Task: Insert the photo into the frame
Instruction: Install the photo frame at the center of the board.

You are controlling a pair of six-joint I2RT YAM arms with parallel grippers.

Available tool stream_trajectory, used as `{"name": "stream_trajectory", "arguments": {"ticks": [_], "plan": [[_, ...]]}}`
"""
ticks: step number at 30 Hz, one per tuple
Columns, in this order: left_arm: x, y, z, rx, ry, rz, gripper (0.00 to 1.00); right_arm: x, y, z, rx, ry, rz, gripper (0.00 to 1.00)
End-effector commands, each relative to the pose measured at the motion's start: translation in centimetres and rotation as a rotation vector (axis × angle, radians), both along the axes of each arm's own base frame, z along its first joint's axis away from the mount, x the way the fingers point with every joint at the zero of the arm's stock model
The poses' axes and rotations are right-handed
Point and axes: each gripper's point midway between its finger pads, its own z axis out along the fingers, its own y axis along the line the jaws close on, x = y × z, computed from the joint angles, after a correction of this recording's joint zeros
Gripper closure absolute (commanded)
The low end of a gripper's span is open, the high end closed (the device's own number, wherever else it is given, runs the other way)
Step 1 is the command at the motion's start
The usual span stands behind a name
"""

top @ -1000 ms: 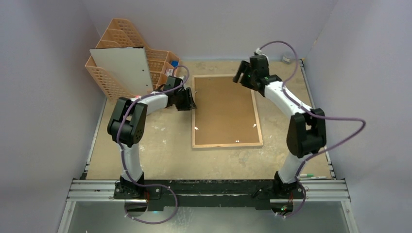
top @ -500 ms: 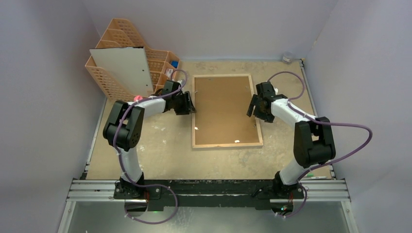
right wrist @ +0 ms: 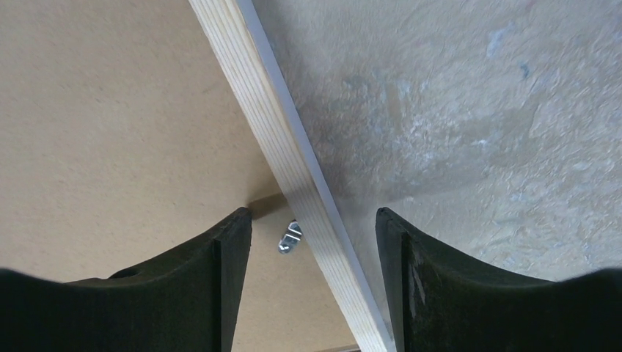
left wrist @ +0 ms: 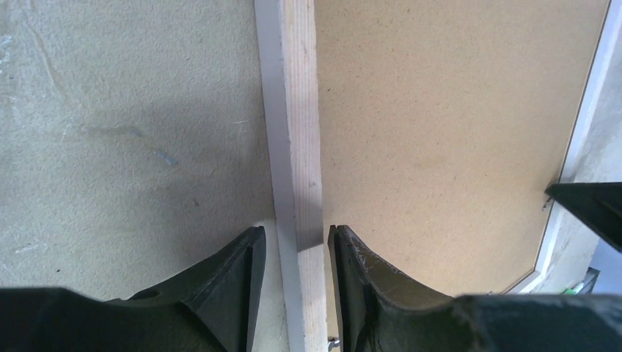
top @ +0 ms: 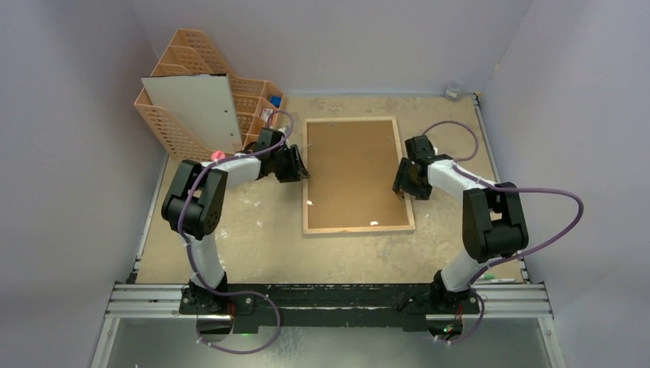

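Top external view: the frame [top: 359,228] lies face down on the bench [top: 253,245] between the two sets of jaws, with the brown backing board [top: 352,172] seated in it. The left jaws are closing on its left rail. The right jaws stand released astride the right rail. The photo's face is nowhere visible; a white sheet [top: 195,111] beyond the left jaws may be it. Step judged: gripping the frame. Next, the right jaws must close squarely on the rail, clear of the metal clip [right wrist: 291,236].

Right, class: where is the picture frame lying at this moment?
In the top view the frame lies flat in the middle of the table, brown backing up; the left gripper straddles its left rail, the right gripper its right rail.
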Motion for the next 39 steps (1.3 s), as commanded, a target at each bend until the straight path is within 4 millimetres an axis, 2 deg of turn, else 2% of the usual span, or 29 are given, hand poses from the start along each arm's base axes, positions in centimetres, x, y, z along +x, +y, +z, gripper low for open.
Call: {"name": "stream_trajectory", "arguments": {"ticks": [1, 6, 11, 15, 20, 24, 28, 34, 39], "plan": [[0.4, -1.2, 2.2, -0.069, -0.047, -0.001, 0.60, -2.0, -0.2, -1.0, 0.010, 0.062, 0.016, 0.36], [0.4, -1.7, 2.2, -0.087, -0.041, -0.001, 0.61, -2.7, 0.0, -1.4, 0.027, 0.068, -0.005, 0.51], [0.3, -1.9, 2.1, -0.092, -0.037, -0.003, 0.62, -3.2, 0.0, -1.5, 0.033, 0.074, -0.001, 0.59], [0.1, -2.1, 2.0, -0.098, -0.031, 0.001, 0.62, -3.7, 0.1, -1.0, 0.050, 0.072, 0.013, 0.58], [0.2, -2.6, 2.1, -0.115, -0.044, 0.004, 0.62, -4.6, 0.1, -0.8, 0.060, 0.086, 0.019, 0.51], [0.0, -2.8, 2.0, -0.120, -0.042, 0.005, 0.63, -5.1, 0.0, -1.2, 0.056, 0.093, 0.009, 0.52], [-0.1, -2.8, 1.7, -0.116, -0.036, 0.003, 0.63, -4.7, -0.2, -1.7, 0.052, 0.084, -0.012, 0.53], [-0.3, -2.8, 1.5, -0.114, -0.031, -0.002, 0.63, -3.5, 0.2, -1.9, 0.071, 0.059, -0.024, 0.42], [-0.3, -2.8, 1.3, -0.111, -0.028, -0.003, 0.63, -2.7, 0.4, -1.8, 0.080, 0.045, -0.047, 0.44]]}}
